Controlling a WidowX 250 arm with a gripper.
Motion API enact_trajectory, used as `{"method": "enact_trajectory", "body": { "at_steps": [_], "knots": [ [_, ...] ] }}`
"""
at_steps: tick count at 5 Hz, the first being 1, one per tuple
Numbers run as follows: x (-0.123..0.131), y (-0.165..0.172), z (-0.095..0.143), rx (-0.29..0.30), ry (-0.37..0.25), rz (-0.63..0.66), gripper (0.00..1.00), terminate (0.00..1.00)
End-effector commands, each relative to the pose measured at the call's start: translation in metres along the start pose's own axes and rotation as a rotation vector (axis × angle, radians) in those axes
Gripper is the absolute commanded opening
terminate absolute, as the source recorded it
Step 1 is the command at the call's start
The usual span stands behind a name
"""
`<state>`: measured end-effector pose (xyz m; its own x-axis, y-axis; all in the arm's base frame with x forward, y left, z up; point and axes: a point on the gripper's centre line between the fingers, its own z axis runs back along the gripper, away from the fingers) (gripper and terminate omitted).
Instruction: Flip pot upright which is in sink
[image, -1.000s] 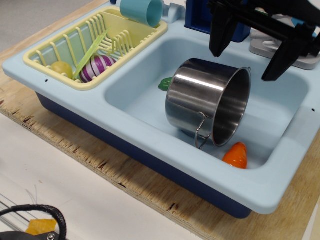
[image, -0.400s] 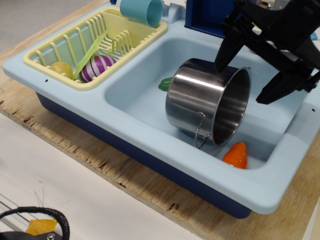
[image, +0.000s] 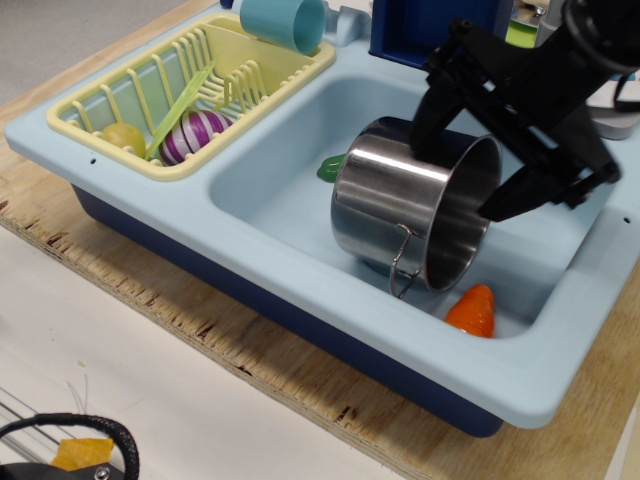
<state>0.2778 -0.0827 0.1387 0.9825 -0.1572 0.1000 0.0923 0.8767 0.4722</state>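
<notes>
Pot (image: 415, 215) lies on its side in the sink (image: 280, 180) basin, mouth facing right & a bit toward the camera, one wire handle hanging low at the front rim. Close by: an orange toy (image: 472, 310) just beside the pot's lower rim, at the basin's front-right corner; a green bit (image: 329, 168) peeks out behind the pot's base on the left, mostly hidden. Yellow rack (image: 120, 128) sits in the sink's left part, well apart from the pot, w/ a purple-striped toy (image: 192, 134), a yellowish round one (image: 124, 137) & a green stick (image: 180, 108) in it. Teal cup (image: 284, 22) lies on its side at the rack's far edge. Dark blue block (image: 425, 25) stands behind the basin.

Gripper (image: 462, 172) is spread wide, holding nothing, tilted over the pot's upper right. One finger (image: 433, 115) points down at the pot's top wall by the rim, at or v. near the metal; can't tell if touching. Other finger (image: 528, 190) is right of the mouth, over the basin. Pot's top rim sits between the two.
</notes>
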Motion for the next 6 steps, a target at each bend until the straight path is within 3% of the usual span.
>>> {"method": "enact_trajectory", "body": {
  "at_steps": [1, 2, 4, 6],
  "knots": [
    [0.007, 0.027, 0.004, 0.030, -0.081, -0.048, 1.00, 0.00],
    [0.006, 0.039, -0.011, 0.020, -0.088, -0.071, 0.00, 0.00],
    [0.004, 0.042, -0.011, -0.021, -0.110, -0.040, 0.00, 0.00],
    [-0.002, 0.046, -0.008, -0.118, -0.099, 0.107, 0.00, 0.00]
  ]
}}
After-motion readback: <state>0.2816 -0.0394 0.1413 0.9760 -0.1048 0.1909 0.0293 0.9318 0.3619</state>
